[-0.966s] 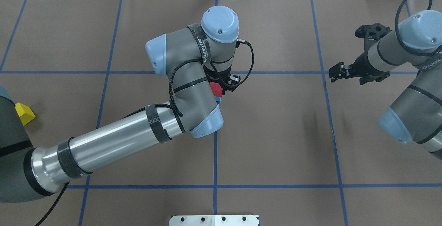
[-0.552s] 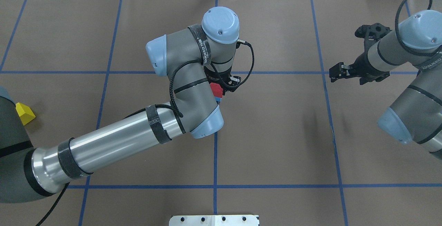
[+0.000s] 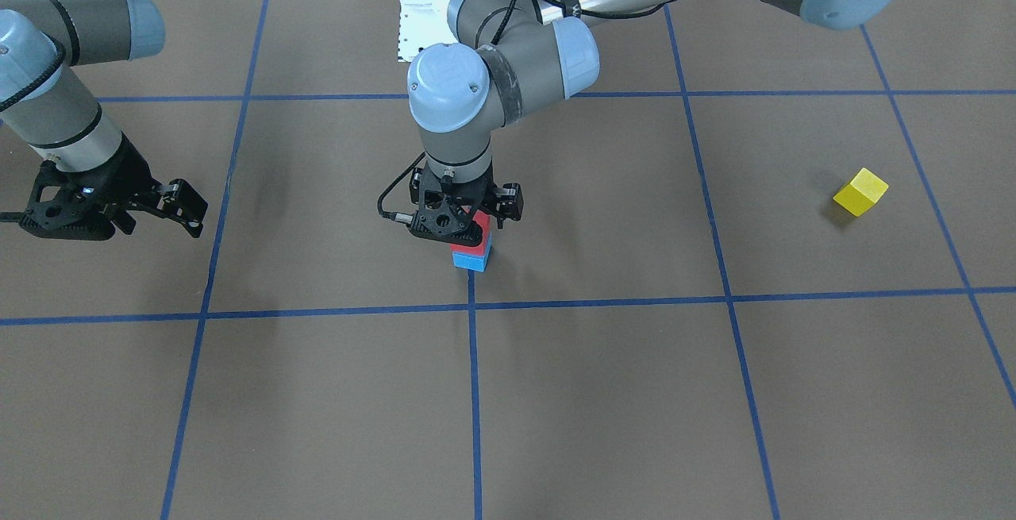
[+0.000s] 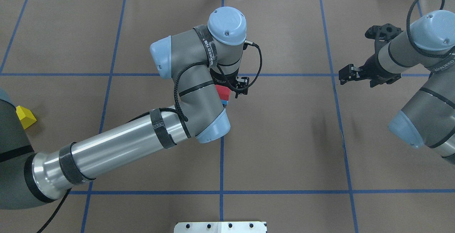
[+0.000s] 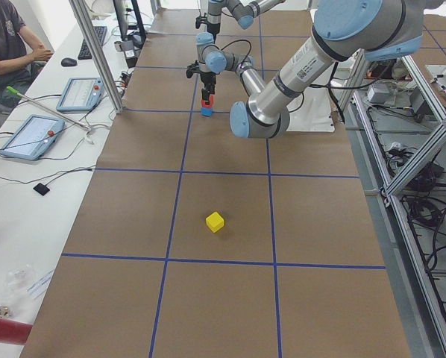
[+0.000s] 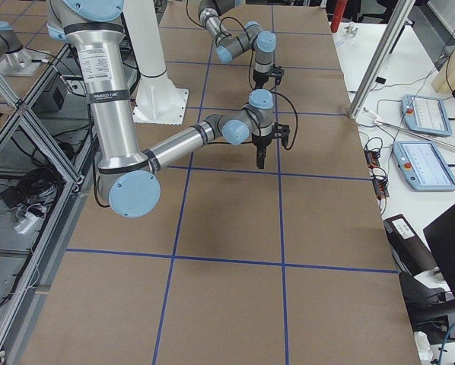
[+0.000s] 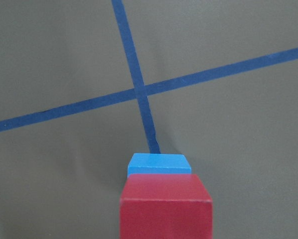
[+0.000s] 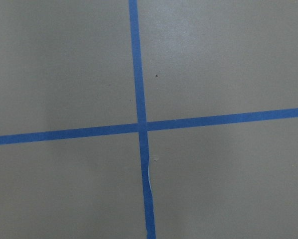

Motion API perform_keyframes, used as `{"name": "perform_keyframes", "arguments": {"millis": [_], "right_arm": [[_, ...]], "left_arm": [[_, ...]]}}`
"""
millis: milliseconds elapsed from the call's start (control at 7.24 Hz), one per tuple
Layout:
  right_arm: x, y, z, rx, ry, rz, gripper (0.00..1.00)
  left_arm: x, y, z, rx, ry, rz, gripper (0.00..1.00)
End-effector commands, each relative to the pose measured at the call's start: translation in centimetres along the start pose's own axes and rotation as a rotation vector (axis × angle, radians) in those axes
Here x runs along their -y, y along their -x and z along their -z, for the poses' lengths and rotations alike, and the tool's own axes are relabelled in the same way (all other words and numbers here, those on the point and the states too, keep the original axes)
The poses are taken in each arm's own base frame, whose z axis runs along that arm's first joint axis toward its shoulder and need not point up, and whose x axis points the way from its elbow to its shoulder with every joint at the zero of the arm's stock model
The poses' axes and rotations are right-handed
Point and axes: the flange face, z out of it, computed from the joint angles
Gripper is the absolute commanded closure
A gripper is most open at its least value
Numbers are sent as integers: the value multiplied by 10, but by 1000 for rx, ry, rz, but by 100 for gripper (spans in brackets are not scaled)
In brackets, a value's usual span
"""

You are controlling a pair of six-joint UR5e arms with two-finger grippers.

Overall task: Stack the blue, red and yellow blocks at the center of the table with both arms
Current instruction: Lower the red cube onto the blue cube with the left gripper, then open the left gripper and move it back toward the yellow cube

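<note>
- Front-facing view: we see the left gripper (image 3: 467, 217) with its jaws spread on either side of the small red cube (image 3: 476, 238), not visibly pressing it. That cube sits on the small blue cube (image 3: 471, 261), just beside a blue tape crossing (image 3: 471, 307) on the brown paper-covered table (image 3: 635, 393). The right gripper (image 3: 111, 212) hangs with its jaws wide apart, holding nothing. The small yellow cube (image 3: 860, 191) lies alone, well apart on the left arm's side.
- Overhead view: the left wrist covers most of the stack, and one finger (image 4: 244, 82) stands off the red cube's edge.
- Left side view: we see the stack far off and the yellow cube nearer.
- Left wrist view: red sits squarely over blue.
- Right wrist view: we see tape lines crossing on the paper.
</note>
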Motion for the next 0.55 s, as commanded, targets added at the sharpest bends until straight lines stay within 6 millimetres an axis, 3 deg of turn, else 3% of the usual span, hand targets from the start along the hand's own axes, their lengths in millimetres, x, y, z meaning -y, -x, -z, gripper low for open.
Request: {"name": "perform_keyframes", "arguments": {"millis": [0,138,276,414], "right_arm": [[0,-1,0,-1,1,-1,0],[0,-1,1,0,-1,-1,0],[1,-1,1,0,-4,-1,0],[1,-2,1,-1,-4,-2,0]], "left_arm": [[-12,12,30,-26,-28,-4,0],[-26,46,47,-17,-37,3,0],[-44,98,74,14,-44,-30,0],[-70,167,85,30,-62,-90,0]]}}
